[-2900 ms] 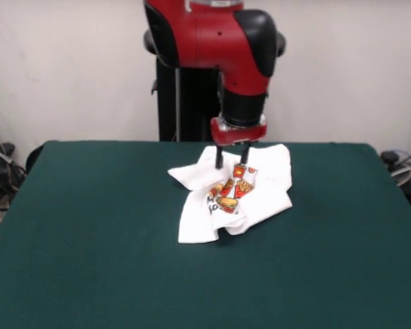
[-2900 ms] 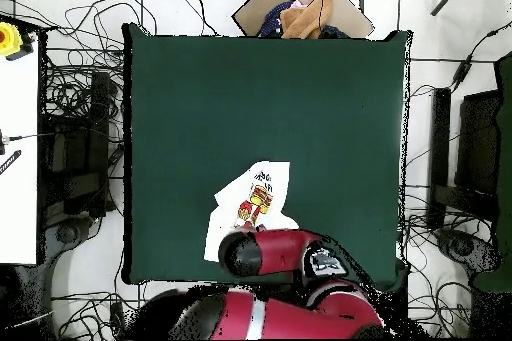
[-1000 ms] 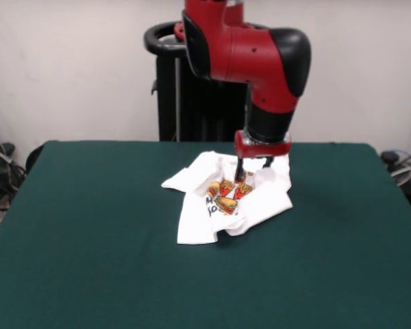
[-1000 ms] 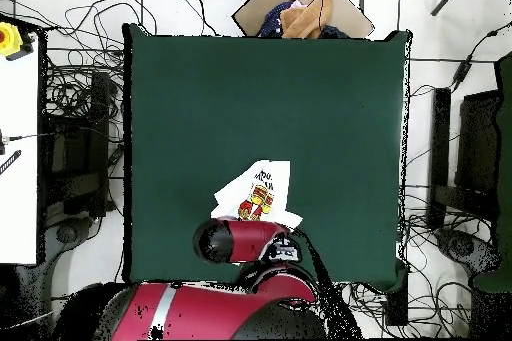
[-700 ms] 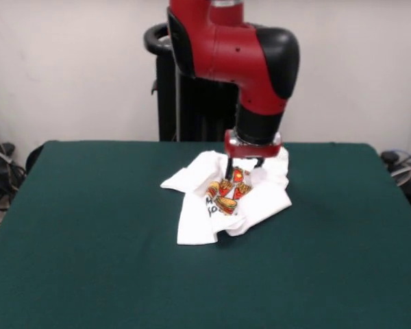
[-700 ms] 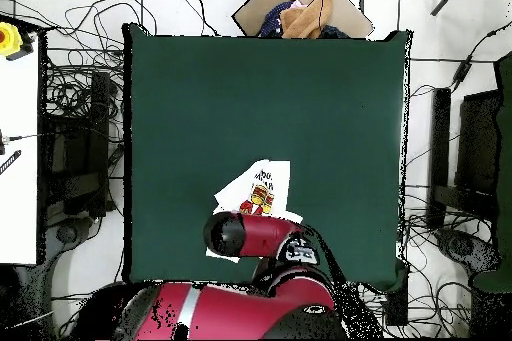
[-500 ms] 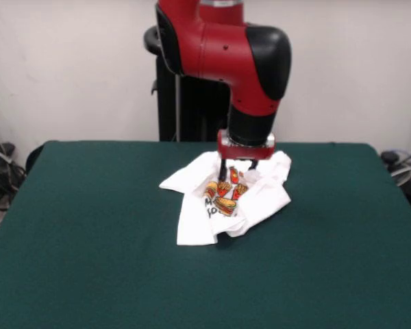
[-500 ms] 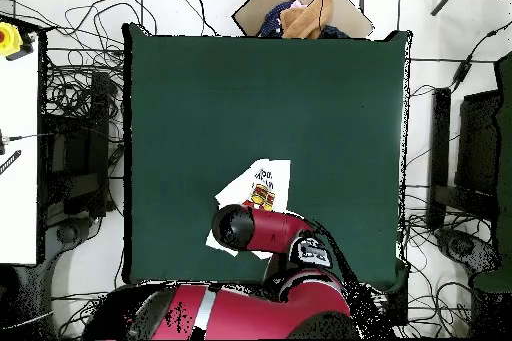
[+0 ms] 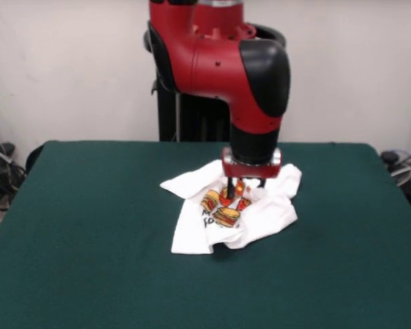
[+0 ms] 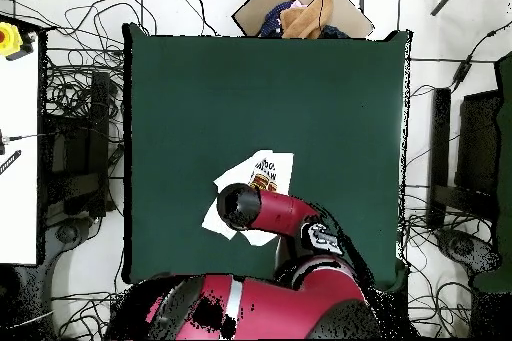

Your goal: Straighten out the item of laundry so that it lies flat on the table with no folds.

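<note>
across your large dark green felt counter [image 9: 89,260], the red and black arm [image 9: 219,62] comes down over the crumpled white t-shirt with burger and fries print [image 9: 260,216], bunched near the middle. its pincer [image 9: 244,190] sits pressed into the cloth; you cannot tell how wide it stands.

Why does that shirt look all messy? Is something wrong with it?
The T-shirt is crumpled in a heap on the green table, folded over itself so its burger print is partly hidden. The gripper is down in its folds. Nothing looks torn or spilled.
</note>
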Motion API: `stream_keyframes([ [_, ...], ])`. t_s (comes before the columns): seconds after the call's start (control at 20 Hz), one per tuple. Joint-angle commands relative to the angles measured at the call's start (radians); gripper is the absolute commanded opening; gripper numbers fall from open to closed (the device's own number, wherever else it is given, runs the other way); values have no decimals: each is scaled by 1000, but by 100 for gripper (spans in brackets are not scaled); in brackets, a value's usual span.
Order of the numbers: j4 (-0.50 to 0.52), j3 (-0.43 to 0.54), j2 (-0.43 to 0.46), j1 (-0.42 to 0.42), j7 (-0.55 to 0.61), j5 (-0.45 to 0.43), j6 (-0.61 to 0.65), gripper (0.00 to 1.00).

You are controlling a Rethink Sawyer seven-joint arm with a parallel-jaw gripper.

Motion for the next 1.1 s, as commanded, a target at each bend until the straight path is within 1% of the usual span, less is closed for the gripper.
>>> stream_keyframes([
  [0.05, -126, 223, 86, -7, 190, 131, 65, 100],
  [0.15, -119, 211, 83, 33, 233, 156, 58, 100],
  [0.45, -113, 156, 84, 115, 279, 195, 34, 100],
  [0.55, -90, 128, 63, 148, 290, 204, 47, 100],
  [0.65, -47, 104, 28, 172, 301, 210, 56, 100],
  [0.8, 50, 50, -63, 226, 334, 214, 62, 100],
  [0.95, 105, 4, -142, 274, 335, 210, 99, 100],
  [1.0, 116, -7, -153, 286, 335, 211, 100, 100],
  [1.1, 125, -27, -144, 306, 334, 211, 71, 100],
])
